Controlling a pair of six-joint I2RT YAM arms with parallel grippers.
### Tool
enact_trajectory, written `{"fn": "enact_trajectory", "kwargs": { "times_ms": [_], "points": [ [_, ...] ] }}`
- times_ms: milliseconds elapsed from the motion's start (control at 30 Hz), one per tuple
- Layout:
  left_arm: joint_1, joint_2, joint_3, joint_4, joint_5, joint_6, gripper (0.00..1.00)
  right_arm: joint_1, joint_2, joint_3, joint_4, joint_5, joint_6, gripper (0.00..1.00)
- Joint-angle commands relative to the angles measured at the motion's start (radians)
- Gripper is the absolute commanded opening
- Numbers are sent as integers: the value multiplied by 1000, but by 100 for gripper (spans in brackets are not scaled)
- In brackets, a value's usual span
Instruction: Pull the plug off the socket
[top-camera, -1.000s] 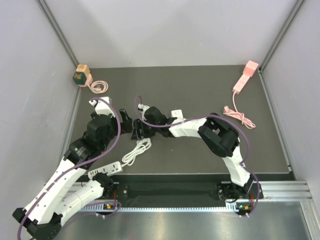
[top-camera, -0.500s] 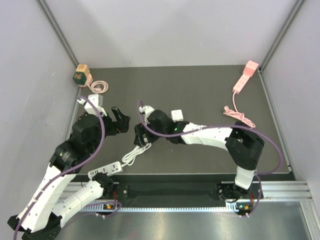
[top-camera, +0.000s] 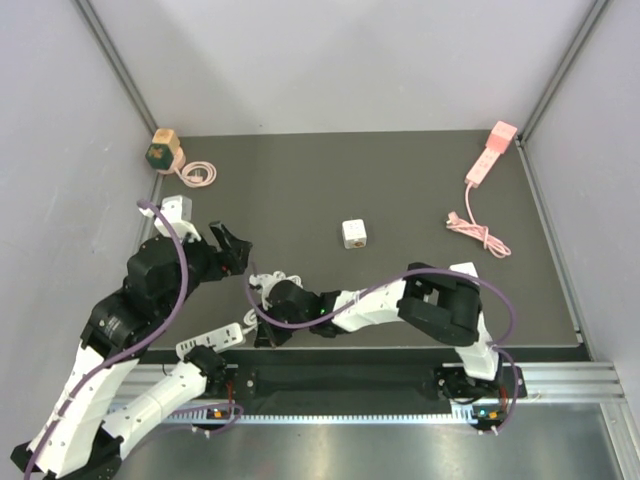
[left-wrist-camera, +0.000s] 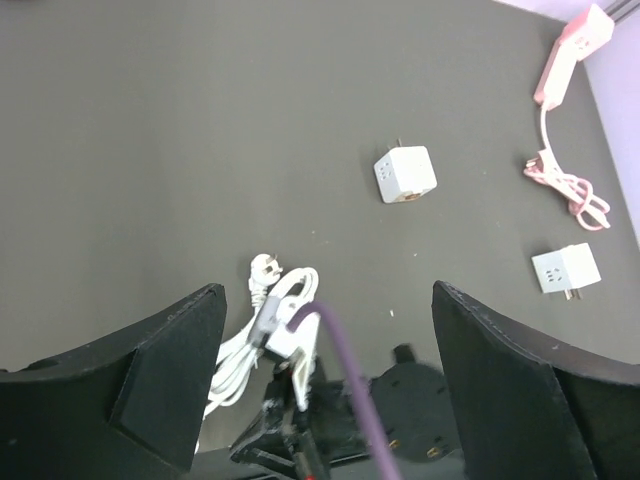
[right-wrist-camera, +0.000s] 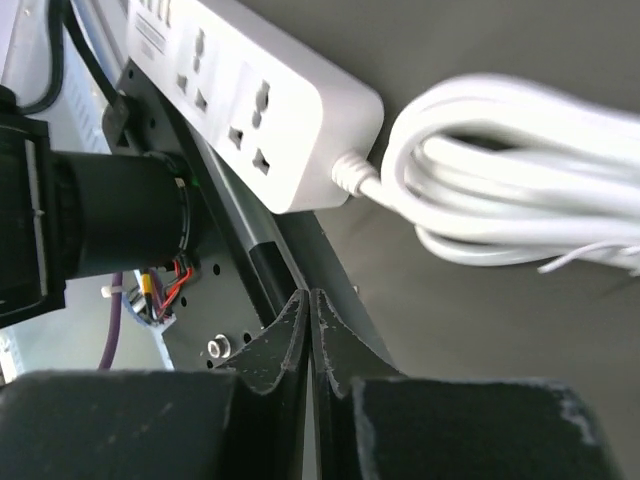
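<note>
Socket strip runs off top edge.

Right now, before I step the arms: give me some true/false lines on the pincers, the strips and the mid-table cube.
1. The left pincer is open and empty. True.
2. The right pincer grips the white cord. False: it is shut with nothing seen between its fingers, and the cord lies apart from it.
3. The pink strip lies at the far right corner. True.
4. The cube is plugged into the white strip. False: it lies alone at mid-table, apart from the strip. The sockets that the right wrist view shows are empty.
</note>
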Motion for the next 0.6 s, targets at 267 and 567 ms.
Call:
{"fn": "enact_trajectory", "kwargs": {
  "times_ms": [267, 567],
  "points": [
    [4, -3, -40, 49, 39, -33, 87, 47, 141, 89, 250, 9, 108, 0],
    [4, 57, 4, 31, 22, 10, 86, -8, 262, 247, 371, 42, 166, 0]
  ]
}}
